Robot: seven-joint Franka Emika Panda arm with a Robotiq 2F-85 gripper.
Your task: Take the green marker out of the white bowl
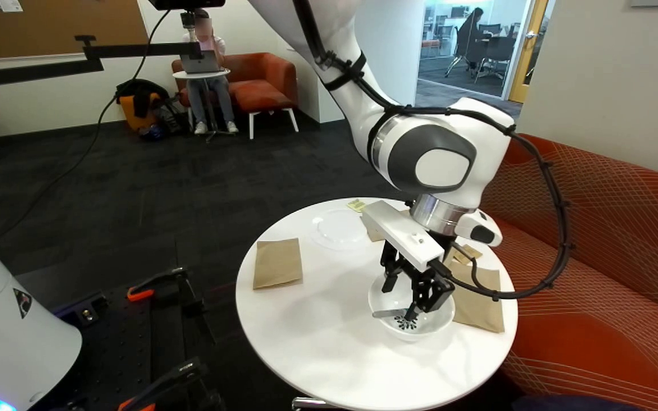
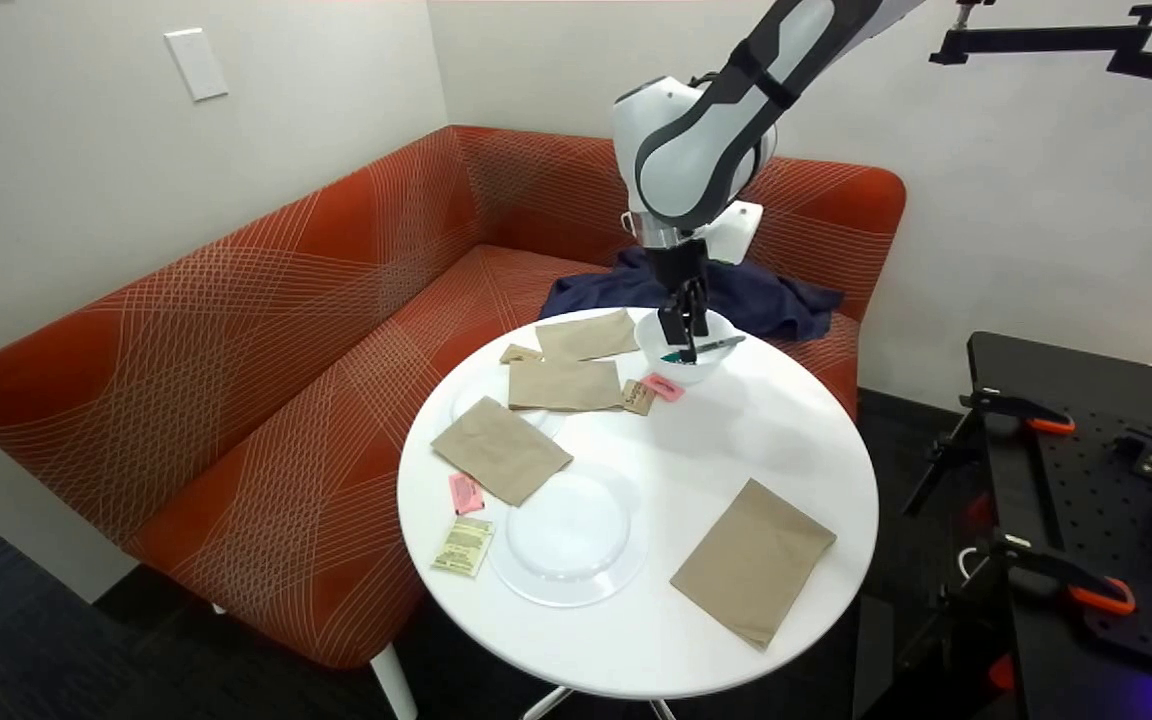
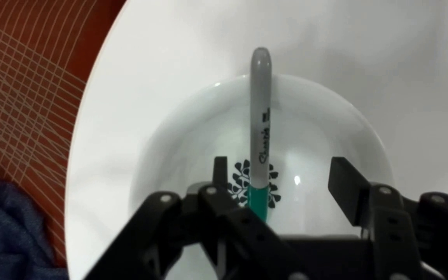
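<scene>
The white bowl stands on the round white table and also shows in an exterior view and in the wrist view. The green marker has a grey barrel and a green end. It lies tilted in the bowl, its green end low and its grey end over the rim. The marker shows in both exterior views. My gripper is open, its fingers in or just above the bowl. In the wrist view the marker lies between the fingers, nearer the left one, and a finger linkage hides part of its green end.
The round white table holds several brown napkins, two clear plates and small packets. A red sofa with a dark blue cloth borders the table near the bowl.
</scene>
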